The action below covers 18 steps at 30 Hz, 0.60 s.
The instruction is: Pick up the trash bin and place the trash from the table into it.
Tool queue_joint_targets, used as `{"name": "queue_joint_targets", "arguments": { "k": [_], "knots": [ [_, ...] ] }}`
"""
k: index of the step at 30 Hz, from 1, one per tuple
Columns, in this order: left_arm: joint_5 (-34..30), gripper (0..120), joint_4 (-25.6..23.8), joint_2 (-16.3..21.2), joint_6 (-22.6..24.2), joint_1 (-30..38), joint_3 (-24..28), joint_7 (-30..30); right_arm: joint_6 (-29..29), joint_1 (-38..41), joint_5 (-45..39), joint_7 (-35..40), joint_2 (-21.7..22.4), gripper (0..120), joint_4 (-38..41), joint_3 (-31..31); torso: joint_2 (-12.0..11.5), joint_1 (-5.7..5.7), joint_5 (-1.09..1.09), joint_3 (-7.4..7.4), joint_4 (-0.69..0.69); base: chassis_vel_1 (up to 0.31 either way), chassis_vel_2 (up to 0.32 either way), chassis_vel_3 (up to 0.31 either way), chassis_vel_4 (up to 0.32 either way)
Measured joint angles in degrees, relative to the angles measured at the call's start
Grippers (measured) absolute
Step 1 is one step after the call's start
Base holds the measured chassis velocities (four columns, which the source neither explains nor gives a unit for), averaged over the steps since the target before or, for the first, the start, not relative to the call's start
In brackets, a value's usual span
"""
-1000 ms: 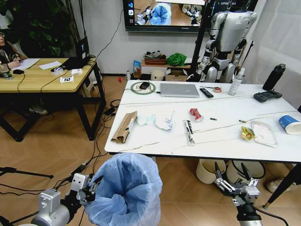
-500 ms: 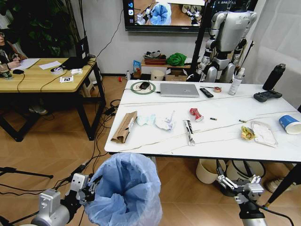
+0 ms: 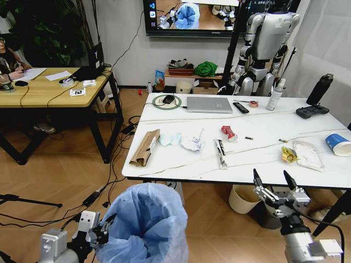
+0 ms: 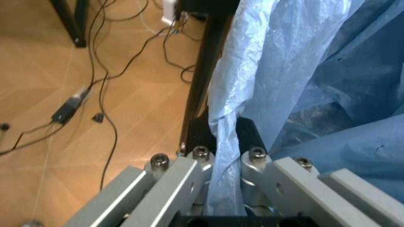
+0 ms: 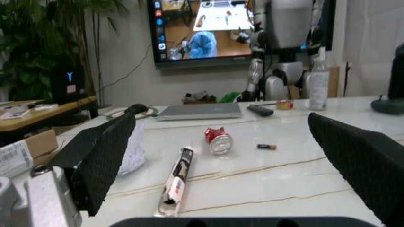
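- While the trash bin hangs low in front of the table's near edge, the left claw is clamped on a fold of its light-blue bag, the plastic pinched between both fingers in the left wrist view.
- Up on the table the trash lies in a loose row: torn cardboard farthest left, then pale-blue and white crumpled paper, a silver wrapper stick, a crushed red can, and toward the right end a yellow wrapper, a clear packet and a blue-white paper cup.
- From where I stand, the right claw is the free one: jaws spread wide, holding nothing, raised to about the level of the table's near edge, right of the middle.
- Ahead of that claw and a little to its left, the wrapper stick is the nearest piece, its long axis running away from the robot toward the far side of the table; the can sits just beyond it.
- My guess is a jaw line set across the stick, not along it, would suit the reach.
- As for the surface, the marble-look top looks smooth and hard, so flat pieces may slide.
- Farther back sit a laptop, a remote and a black bottle.
- Around us: wood floor with loose cables, a wooden desk to the left, a parked humanoid robot by the back wall.
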<state>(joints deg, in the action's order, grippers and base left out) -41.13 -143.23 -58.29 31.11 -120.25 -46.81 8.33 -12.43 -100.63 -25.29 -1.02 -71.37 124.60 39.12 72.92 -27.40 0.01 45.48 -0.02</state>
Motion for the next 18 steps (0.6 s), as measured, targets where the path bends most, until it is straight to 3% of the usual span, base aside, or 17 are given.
{"name": "queue_joint_targets", "arguments": {
  "k": [7, 18],
  "knots": [
    [1.3, 0, 0.0, -4.1, -1.1, -1.9, -0.5, -0.1, 10.9, 8.8, -7.0, 3.9, 6.9, 100, -2.0, -3.8, -0.1, 0.03, 0.00, -0.03, 0.02, 0.000, 0.000, 0.000, 0.000],
    [3.9, 0, -0.1, -7.8, -2.3, -2.4, -0.1, 1.0, 16.9, 16.3, -11.9, 4.2, 11.2, 100, -7.8, -7.0, -0.1, 0.06, 0.00, -0.06, 0.01, 0.000, 0.000, 0.000, 0.000]
  ]
}}
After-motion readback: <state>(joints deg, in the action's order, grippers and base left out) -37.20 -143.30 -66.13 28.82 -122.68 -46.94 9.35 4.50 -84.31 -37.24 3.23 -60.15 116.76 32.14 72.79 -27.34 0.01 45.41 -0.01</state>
